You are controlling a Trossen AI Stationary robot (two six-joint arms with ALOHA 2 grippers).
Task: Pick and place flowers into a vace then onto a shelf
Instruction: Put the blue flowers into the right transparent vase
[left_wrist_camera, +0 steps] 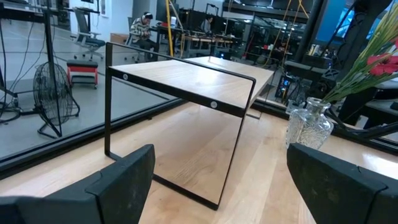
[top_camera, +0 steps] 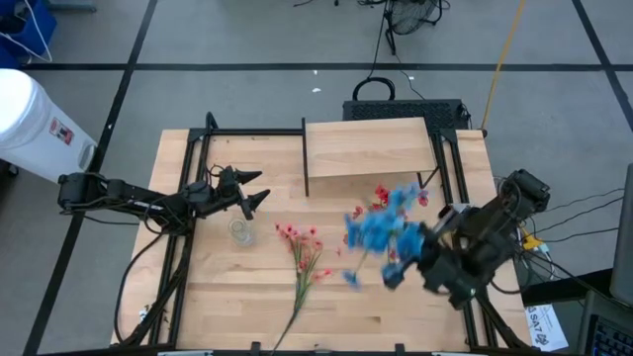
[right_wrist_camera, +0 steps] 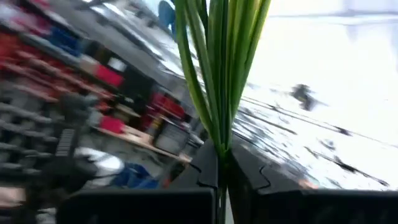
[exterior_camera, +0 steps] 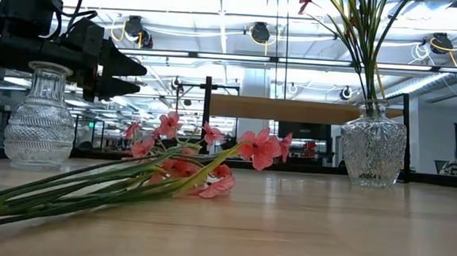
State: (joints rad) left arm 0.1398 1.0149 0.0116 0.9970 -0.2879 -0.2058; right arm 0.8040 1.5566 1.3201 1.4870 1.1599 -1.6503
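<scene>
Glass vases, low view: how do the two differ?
The empty vase holds nothing; the filled vase has the flowers standing in it. The empty vase looks taller with a longer neck; the filled vase looks squatter and rounder. Both are clear cut glass, upright on the table.

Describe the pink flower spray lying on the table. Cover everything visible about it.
The pink flower spray lies flat on the wooden tabletop, untouched by either gripper. It looks artificial: a cluster of small pink-red blossoms on long thin green stems. In the high view, the blossoms point toward the shelf and the stems trail to the table's near edge. It rests just beside the empty glass vase, apart from it.
</scene>
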